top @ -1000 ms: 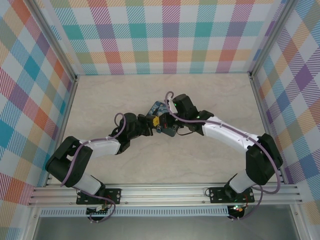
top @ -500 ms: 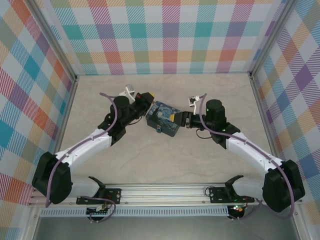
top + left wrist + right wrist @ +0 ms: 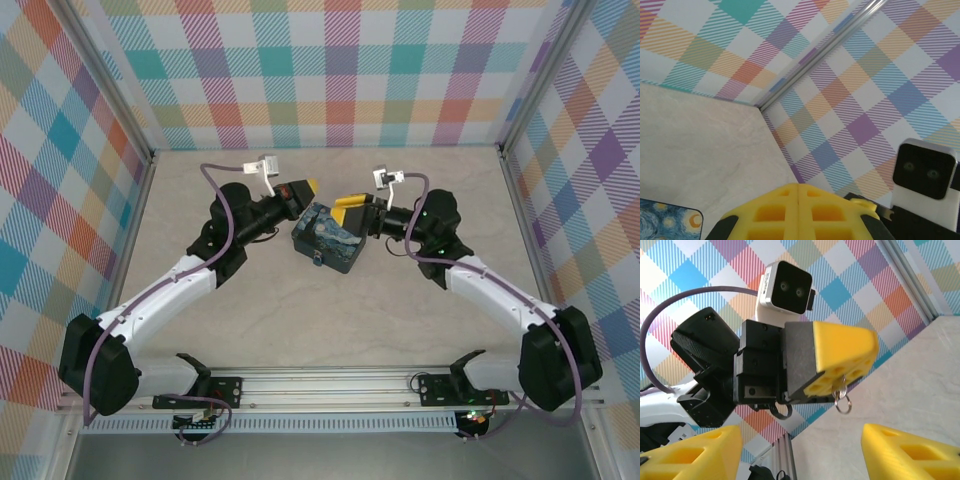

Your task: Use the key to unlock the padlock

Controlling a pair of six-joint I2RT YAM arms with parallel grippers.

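Observation:
The dark-blue painted tin (image 3: 327,238) lies mid-table, and the tiny teal padlock (image 3: 316,262) hangs at its near edge. My left gripper (image 3: 308,188) hovers off the tin's back-left corner, shut, its yellow pads pressed flat together (image 3: 798,210). In the right wrist view the small metal key (image 3: 842,386) pokes out from between those pads, with a split ring (image 3: 843,404) dangling under it. My right gripper (image 3: 352,206) is raised at the tin's back-right and faces the left one. It is open (image 3: 800,455) with nothing between its fingers.
Checked walls close the table on three sides, with an aluminium post in each back corner. The tin's painted corner (image 3: 665,222) lies below my left fingers. The right wrist's white camera (image 3: 924,170) sits close on the right of the left wrist view.
Both grippers have lifted off the tin's near side and swung to its back corners, now facing each other. The right gripper has opened. The left stays shut.

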